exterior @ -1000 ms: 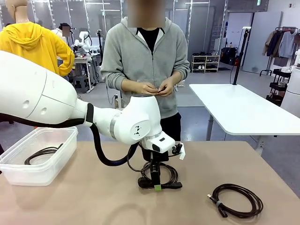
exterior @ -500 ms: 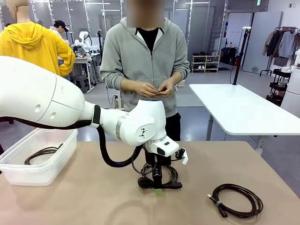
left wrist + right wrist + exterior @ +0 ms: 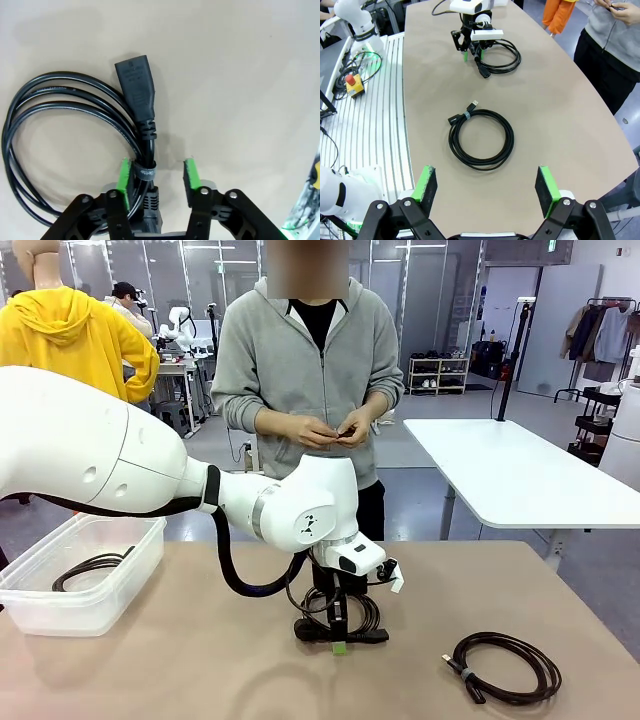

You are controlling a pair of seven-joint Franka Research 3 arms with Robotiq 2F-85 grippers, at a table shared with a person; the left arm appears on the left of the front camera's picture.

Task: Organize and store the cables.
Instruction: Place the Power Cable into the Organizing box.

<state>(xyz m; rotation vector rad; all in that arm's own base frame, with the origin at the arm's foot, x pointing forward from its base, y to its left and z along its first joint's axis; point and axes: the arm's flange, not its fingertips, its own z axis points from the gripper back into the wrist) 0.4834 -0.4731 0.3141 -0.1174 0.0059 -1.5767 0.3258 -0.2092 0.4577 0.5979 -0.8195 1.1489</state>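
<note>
The coiled cable [image 3: 60,115] lies flat on the worktop [image 3: 240,75]. Its plug [image 3: 136,87] points lengthwise straight away from my left end effector [image 3: 156,170], whose closing fingers straddle the tied neck. My right end effector [image 3: 485,175], released, hangs short of a second cable [image 3: 480,137].

Three coiled black cables: the boxed cable [image 3: 90,563], the middle cable [image 3: 137,95] and the right-hand cable [image 3: 468,678]. One clear plastic box [image 3: 60,618]. One tan bench [image 3: 180,675]. One person [image 3: 310,360] in a grey hoodie, two hands: right hand [image 3: 305,430], left hand [image 3: 357,428]. Two grippers, the left gripper [image 3: 157,168] and the right gripper [image 3: 487,184], each with one pair of jaws and two green pads.
</note>
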